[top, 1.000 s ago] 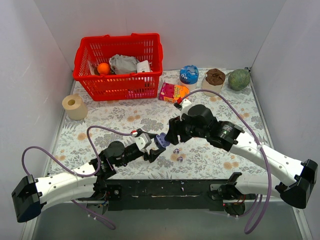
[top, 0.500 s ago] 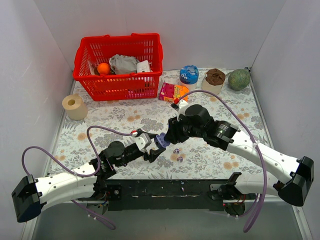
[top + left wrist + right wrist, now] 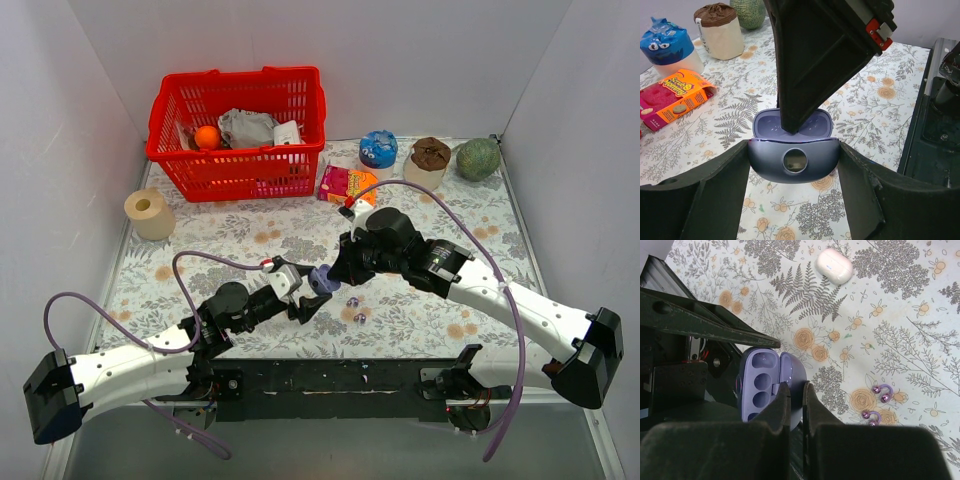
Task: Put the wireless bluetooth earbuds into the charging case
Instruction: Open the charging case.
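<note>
Everything sits around the charging case (image 3: 322, 280), which hangs above the flowered table (image 3: 250, 240) about midway between the two arms. Far behind it and to the left stands a red basket (image 3: 238, 165) with an orange ball (image 3: 207, 136) and some wrapped items inside. A paper roll (image 3: 150, 213) stands well off to the case's left. Behind the case, well apart from it, there is an orange snack box (image 3: 347, 183). Further back to the right are a blue-lidded tub (image 3: 378, 150), a brown-topped cup (image 3: 430, 160) and a green melon (image 3: 478, 158). From the right wrist a white capsule (image 3: 835, 265) shows on the cloth, apart from the case. The right arm's black body covers the ground just to the right of the case in the overhead view.

The left gripper (image 3: 795, 167) is about half open and holds the case's base, one finger (image 3: 720, 190) pressed on each end. The lid stands open, showing the purple inside.

The right gripper (image 3: 796, 400) reaches down onto the case from above. Its fingers (image 3: 775, 412) are drawn nearly together, and the lid's rim appears to be pinched in the narrow gap between them.

The wireless bluetooth earbuds (image 3: 879, 402) lie outside the case on the cloth, the two just beside each other. They are near the case, to its right and a little toward the arm bases, clear of both grippers.
</note>
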Robot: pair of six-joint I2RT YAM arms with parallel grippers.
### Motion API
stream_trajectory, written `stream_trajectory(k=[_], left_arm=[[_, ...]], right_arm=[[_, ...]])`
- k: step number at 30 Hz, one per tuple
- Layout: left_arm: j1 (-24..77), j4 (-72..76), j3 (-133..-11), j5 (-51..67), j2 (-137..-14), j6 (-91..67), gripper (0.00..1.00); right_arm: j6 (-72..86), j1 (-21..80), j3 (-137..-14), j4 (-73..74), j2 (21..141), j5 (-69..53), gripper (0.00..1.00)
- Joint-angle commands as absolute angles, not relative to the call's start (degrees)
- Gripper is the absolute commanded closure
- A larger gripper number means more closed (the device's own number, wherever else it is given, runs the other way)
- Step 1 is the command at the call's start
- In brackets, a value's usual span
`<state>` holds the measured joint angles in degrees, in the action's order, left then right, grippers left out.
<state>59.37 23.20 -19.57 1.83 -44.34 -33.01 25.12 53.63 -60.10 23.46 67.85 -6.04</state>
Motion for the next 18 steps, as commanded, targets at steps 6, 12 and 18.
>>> stream_trajectory(k=[6,12,18], left_arm=[[59.5,18.89,-24.17,-5.7,-46.58,-41.21,0.35],[59.5,17.41,-24.17,-10.45,-43.6,-42.1,0.02],[59.41,13.71,-25.66,-4.78,-38.6,-46.13,0.02]], right_arm=[[14.34,53.44,-64.85,27.05,63.72,-2.9,0.99],[6.09,53.44,-71.01,32.25,62.58,-2.2,0.99],[-4.02,55.97,-72.78,32.18,60.48,-0.27,0.99]])
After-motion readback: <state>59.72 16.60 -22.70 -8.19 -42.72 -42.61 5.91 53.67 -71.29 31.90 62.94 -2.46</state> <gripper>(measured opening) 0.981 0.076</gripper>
